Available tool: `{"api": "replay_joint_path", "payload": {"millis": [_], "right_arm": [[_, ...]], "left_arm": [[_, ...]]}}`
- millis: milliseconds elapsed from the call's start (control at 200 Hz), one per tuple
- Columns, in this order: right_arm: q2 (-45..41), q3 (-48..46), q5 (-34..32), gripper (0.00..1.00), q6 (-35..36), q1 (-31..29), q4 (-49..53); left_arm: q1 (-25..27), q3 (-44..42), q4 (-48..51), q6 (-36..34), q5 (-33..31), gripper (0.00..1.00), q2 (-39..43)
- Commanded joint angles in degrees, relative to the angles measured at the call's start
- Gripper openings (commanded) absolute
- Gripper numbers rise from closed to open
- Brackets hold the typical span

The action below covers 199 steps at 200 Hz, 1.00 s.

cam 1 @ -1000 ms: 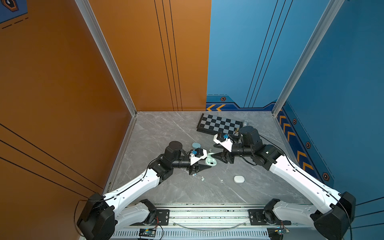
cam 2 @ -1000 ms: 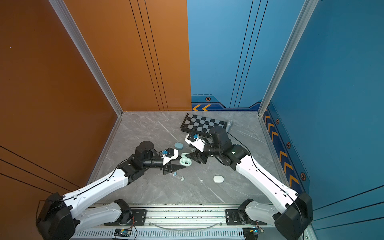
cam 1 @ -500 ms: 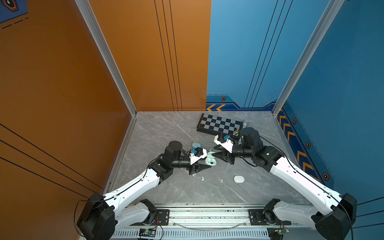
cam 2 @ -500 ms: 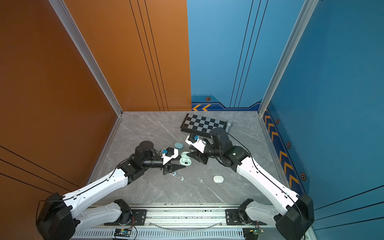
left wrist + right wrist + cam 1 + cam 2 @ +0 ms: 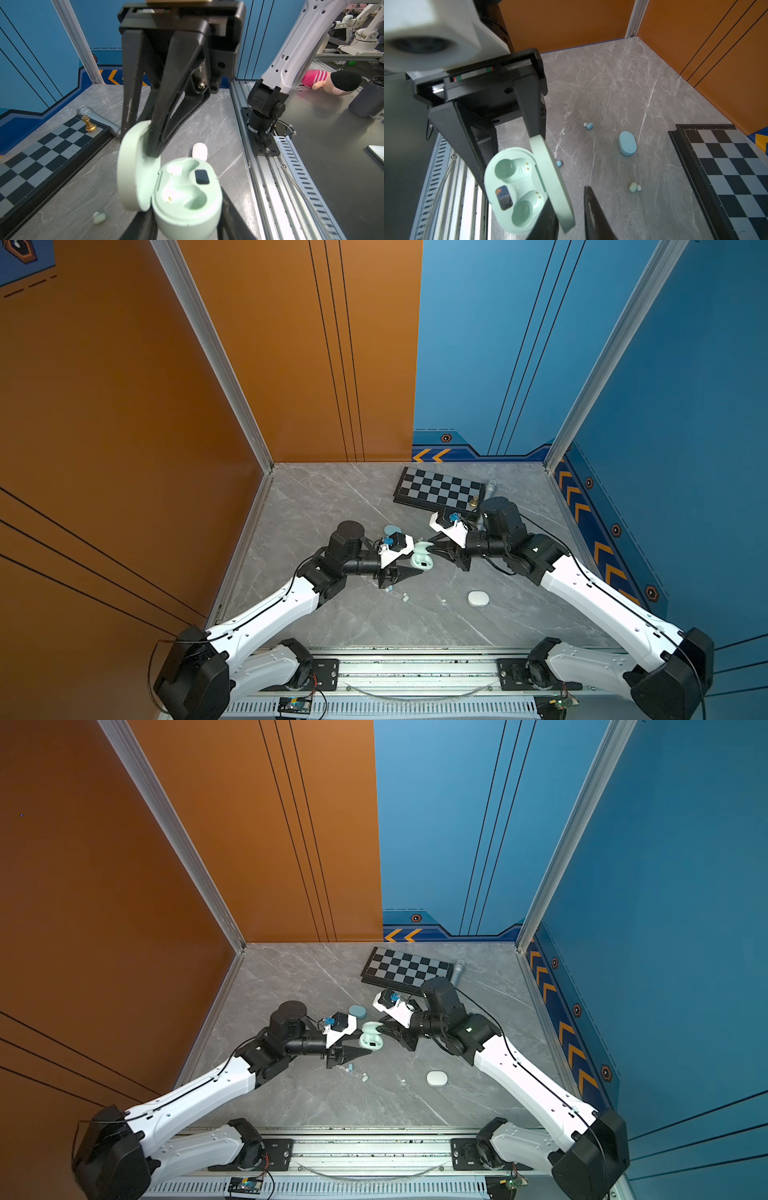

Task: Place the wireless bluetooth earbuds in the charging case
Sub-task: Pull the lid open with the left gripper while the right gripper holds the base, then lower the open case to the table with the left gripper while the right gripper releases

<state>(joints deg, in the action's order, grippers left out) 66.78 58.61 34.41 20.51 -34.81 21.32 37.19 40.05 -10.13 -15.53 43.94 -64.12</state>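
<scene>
While the left gripper clamps the mint charging case above mid-table and the right gripper straddles its lid with narrow jaws, grip unclear, ease the lid back gently; the earbuds lie loose scattered on the table.

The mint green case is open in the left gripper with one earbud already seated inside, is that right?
Not quite: no earbud is seated. The mint green case is open in the left gripper, but both its wells are empty. The right wrist view shows them bare, with only their gold contact pins.
</scene>
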Motion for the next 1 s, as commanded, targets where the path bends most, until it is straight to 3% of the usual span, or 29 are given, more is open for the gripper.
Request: {"api": "replay_joint_path", "payload": {"millis": [0, 220, 335, 470, 566, 681, 771, 991], "right_arm": [[-1.22, -0.61, -0.24, 0.17, 0.31, 0.52, -1.45], [-1.79, -0.59, -0.81, 0.00, 0.89, 0.45, -1.45], [-2.28, -0.62, -1.60, 0.00, 1.10, 0.47, -1.56], [-2.95, -0.36, -3.83, 0.00, 1.50, 0.45, -1.91], [-3.28, -0.20, -6.65, 0.00, 2.00, 0.42, -1.96], [-3.58, -0.23, -10.59, 0.00, 3.67, -0.07, -1.71], [-3.60, -0.32, -13.18, 0.00, 4.96, -0.81, -1.35], [-3.79, -0.60, -16.20, 0.00, 5.89, -3.11, -2.88]], "left_arm": [[0.16, 2.07, -1.26, 0.24, 1.49, 0.00, -0.38], [0.25, 2.20, -1.36, 0.41, 1.50, 0.00, -0.81], [0.33, 2.25, -1.51, 0.91, 0.85, 0.00, -1.09], [0.25, 1.81, -1.98, 1.91, -3.10, 0.39, -0.37], [-0.47, 1.22, -1.54, 1.75, -4.63, 0.53, 1.10], [-1.41, 1.45, 2.48, -0.78, -6.11, 0.60, 4.05], [-1.51, 2.97, 6.60, -1.86, -11.28, 0.65, 6.17], [-1.33, 10.53, 18.71, -8.22, -13.93, 0.67, 6.55]]}}
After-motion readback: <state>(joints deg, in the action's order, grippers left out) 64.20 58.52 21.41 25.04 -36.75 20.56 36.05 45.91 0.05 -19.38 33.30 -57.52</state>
